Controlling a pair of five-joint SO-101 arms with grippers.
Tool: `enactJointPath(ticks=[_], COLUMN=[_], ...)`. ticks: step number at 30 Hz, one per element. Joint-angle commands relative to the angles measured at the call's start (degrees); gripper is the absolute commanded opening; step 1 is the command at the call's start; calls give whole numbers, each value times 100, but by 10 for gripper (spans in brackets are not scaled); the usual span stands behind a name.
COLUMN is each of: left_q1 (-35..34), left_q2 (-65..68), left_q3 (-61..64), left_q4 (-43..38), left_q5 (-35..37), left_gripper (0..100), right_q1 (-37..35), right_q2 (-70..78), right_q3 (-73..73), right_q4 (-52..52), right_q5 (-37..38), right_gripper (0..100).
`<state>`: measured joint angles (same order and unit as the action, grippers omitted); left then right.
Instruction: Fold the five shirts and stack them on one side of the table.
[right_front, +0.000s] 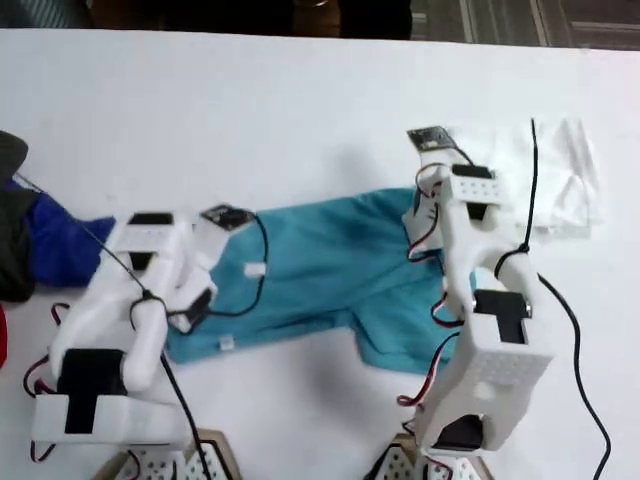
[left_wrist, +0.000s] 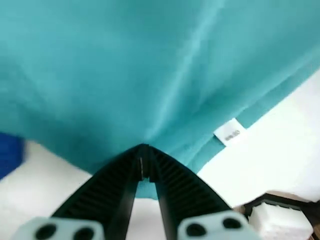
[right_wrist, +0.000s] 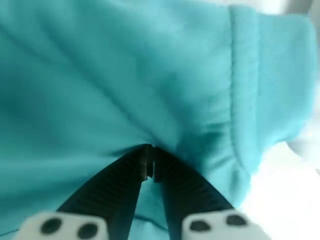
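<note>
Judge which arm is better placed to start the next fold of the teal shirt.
Probably left. The left gripper is shut on the teal shirt at its edge near the label, so it could carry that edge across. The right gripper pinches fabric farther in, with teal all around its tips.

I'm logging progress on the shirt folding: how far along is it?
Done: possibly one, a white shirt lying at the table's right side that looks folded. In hand: the teal shirt, folded in half lengthwise, pinched by the left gripper and right gripper. Left: the blue shirt and dark shirt heaped at the left edge, then stacking.
</note>
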<state>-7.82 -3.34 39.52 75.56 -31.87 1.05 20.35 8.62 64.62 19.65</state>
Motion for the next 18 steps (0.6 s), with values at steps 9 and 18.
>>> enactJointPath(ticks=[9,18], left_q1=[-308,-1451], left_q2=[-18,141], left_q3=[-2536,-2527], left_q4=[1793,1310], left_q5=[-26,-352], left_gripper=[26,26], right_q1=[-40,-66], right_q2=[-1640,-2862], right_q3=[-352,-141], right_q4=[901,1499], right_q5=[-70,-70], right_gripper=[19,19])
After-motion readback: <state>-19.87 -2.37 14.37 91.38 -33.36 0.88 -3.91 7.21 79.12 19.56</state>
